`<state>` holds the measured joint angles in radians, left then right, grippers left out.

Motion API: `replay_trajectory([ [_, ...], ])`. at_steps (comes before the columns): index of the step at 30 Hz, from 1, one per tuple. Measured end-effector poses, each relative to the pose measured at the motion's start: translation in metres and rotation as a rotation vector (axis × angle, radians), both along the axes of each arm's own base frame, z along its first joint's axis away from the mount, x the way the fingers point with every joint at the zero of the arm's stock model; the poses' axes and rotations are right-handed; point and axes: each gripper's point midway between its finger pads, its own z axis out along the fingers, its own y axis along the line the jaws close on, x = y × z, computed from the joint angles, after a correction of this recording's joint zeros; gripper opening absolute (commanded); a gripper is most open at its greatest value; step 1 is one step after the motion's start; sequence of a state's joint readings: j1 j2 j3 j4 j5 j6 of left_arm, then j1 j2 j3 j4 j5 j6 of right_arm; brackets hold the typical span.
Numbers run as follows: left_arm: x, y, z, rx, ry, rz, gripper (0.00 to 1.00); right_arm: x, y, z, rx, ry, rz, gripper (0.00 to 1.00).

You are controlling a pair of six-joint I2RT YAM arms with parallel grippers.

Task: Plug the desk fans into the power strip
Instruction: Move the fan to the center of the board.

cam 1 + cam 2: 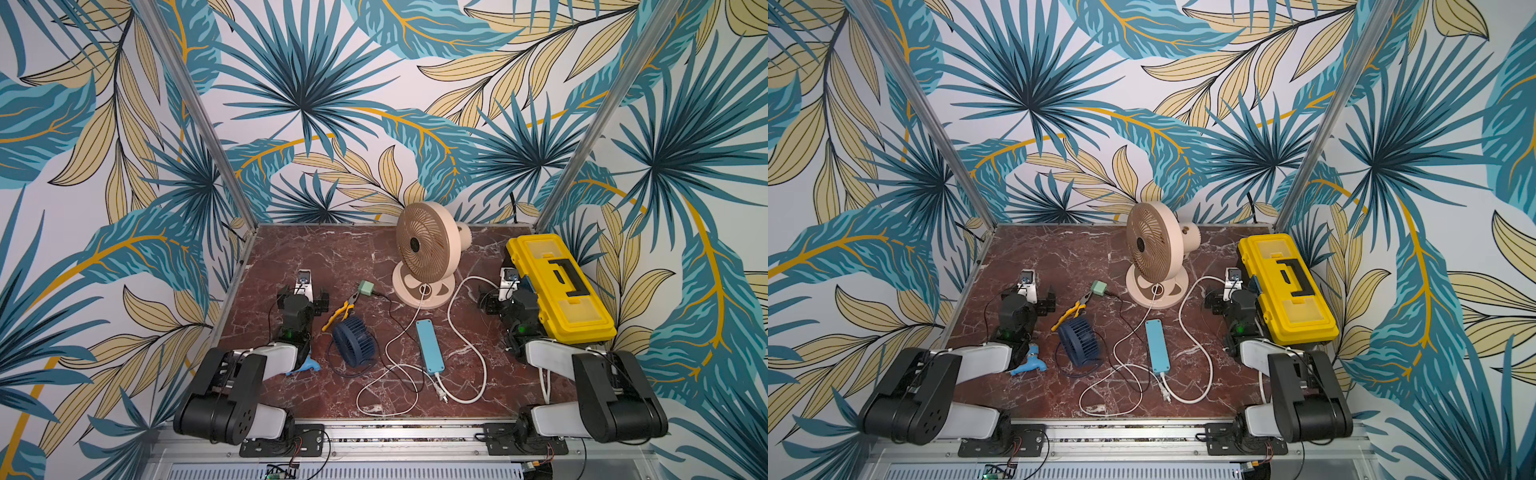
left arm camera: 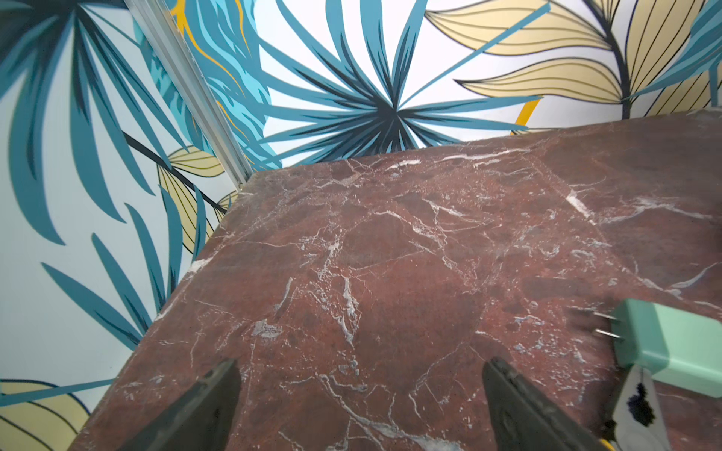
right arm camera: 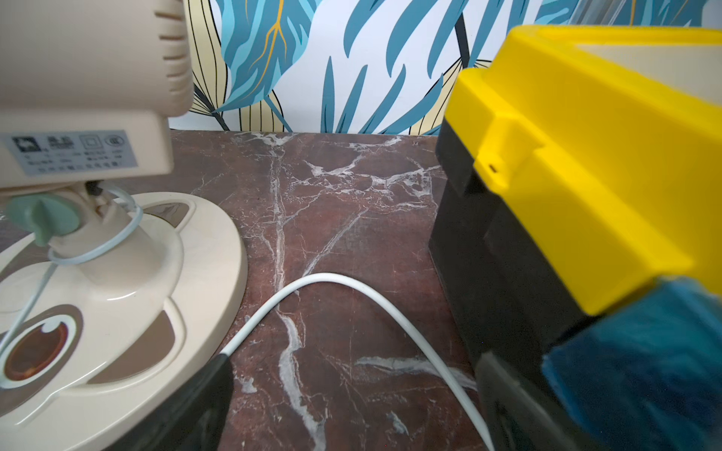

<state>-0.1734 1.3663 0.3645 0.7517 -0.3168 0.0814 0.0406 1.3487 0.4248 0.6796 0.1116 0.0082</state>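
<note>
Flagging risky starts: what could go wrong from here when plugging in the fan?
1. The strip shows only a plain face in both top views; its sockets may face down and need flipping.
2. The fan cord loops across a black cord beside the strip; pulling it could tangle them.

I'm seeing teal-and-cream leaf wallpaper point(image 1: 374, 83) on three sides, two aluminium corner posts point(image 1: 206, 129), and a red-brown marble tabletop point(image 1: 311, 257).
</note>
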Motion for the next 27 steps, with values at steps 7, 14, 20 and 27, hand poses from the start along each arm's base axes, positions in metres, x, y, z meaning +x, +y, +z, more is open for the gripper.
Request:
replay_trajectory([
  [7,-0.014,-0.007,0.043,-0.061,-0.058,-0.008,1.00,-0.005,0.003,0.061,0.094,-0.052,-0.006,0.99],
  [14,-0.038,-0.010,0.085,-0.293,-0.160,-0.019,1.00,-0.035,0.012,0.099,0.233,-0.032,0.007,0.99],
  [20,-0.056,-0.031,0.101,-0.527,-0.171,-0.124,1.00,-0.068,0.023,0.126,0.321,-0.038,0.057,1.00],
  [27,-0.070,-0.052,0.098,-0.668,-0.101,-0.219,1.00,-0.087,0.039,0.110,0.450,0.028,0.109,1.00],
])
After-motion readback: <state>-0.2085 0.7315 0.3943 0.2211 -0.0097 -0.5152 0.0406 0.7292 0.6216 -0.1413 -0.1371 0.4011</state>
